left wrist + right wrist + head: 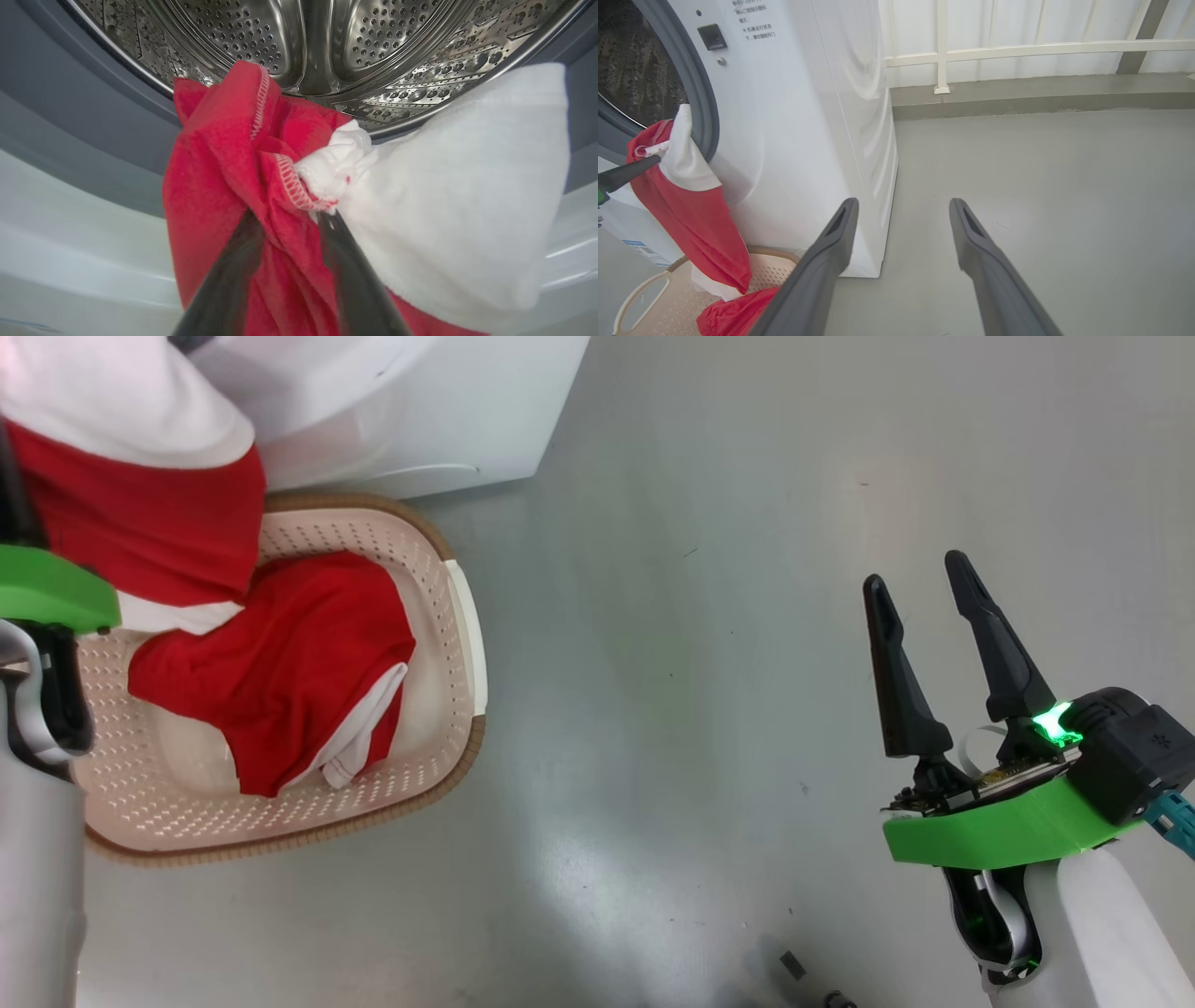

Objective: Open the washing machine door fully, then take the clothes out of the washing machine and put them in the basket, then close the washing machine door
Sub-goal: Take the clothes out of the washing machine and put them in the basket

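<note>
**Left gripper closing on a red garment at the drum mouth**

The left gripper (289, 218) was closing on a soft red-and-white fabric garment (210, 186). Its two long dark fingers stood apart around a bunched fold where the red cloth met the white panel. The garment hung just outside the perforated steel drum (317, 42) of the big white front-loading washing machine (798, 116), in front of the grey rubber gasket (70, 121).

In the right wrist view the same garment draped down the machine's front from the lower rim of the opening, and its lower end reached into the basket below. Whether it touched the cloth lying there could not be told.

The cream-white perforated plastic basket (168, 784), with a brown woven-look rim, stood on the grey floor (700, 709) just beside the foot of the washing machine. A second red garment with white trim (280, 663) lay crumpled inside it, spread across the middle.

The right gripper (915, 574) hung over bare floor, well apart from the basket, with its fingers spread apart. At the floor's far edge ran a white railing (1017, 46).
</note>
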Robot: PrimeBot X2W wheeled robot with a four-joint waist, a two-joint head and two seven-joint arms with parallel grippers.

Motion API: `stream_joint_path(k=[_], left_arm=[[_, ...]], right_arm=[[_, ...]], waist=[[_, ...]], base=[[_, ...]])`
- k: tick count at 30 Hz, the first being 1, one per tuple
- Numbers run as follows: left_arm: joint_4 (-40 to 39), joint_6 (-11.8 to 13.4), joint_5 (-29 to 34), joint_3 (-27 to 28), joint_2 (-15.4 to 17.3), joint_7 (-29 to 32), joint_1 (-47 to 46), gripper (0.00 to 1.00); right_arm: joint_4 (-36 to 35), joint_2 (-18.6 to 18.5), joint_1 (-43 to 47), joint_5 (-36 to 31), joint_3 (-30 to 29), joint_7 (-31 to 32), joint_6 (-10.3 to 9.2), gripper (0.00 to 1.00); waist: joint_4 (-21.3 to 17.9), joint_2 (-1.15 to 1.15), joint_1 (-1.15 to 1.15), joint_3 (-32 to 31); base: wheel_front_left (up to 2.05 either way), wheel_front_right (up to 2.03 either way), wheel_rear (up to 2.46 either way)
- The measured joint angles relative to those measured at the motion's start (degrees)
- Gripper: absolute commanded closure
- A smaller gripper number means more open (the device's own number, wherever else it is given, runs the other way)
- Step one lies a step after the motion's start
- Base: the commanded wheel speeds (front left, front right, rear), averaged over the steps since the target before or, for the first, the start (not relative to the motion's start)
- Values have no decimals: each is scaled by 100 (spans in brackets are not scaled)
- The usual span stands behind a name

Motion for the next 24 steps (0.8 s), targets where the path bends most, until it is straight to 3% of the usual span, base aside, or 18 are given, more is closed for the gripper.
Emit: stream_joint_path(k=[1,2,13,24], left_arm=[[34,-7,0,-9,0,-24,-4,80],[60,-40,0,-15,-1,-31,-4,100],[18,-104,2,-31,-99,-48,7,100],[-1139,-105,92,37,-166,-49,497,100]], right_arm=[[0,0,1,0,-1,0,0,0],[0,0,1,0,-1,0,0,0],[3,0,3,0,0,0,0,0],[1,0,5,0,-25,0,0,0]], waist=[[1,0,0,-5],[2,0,0,-9],[47,0,0,-65],[160,0,0,-51]], base=[[0,0,0],[0,0,0],[0,0,0],[0,0,0]])
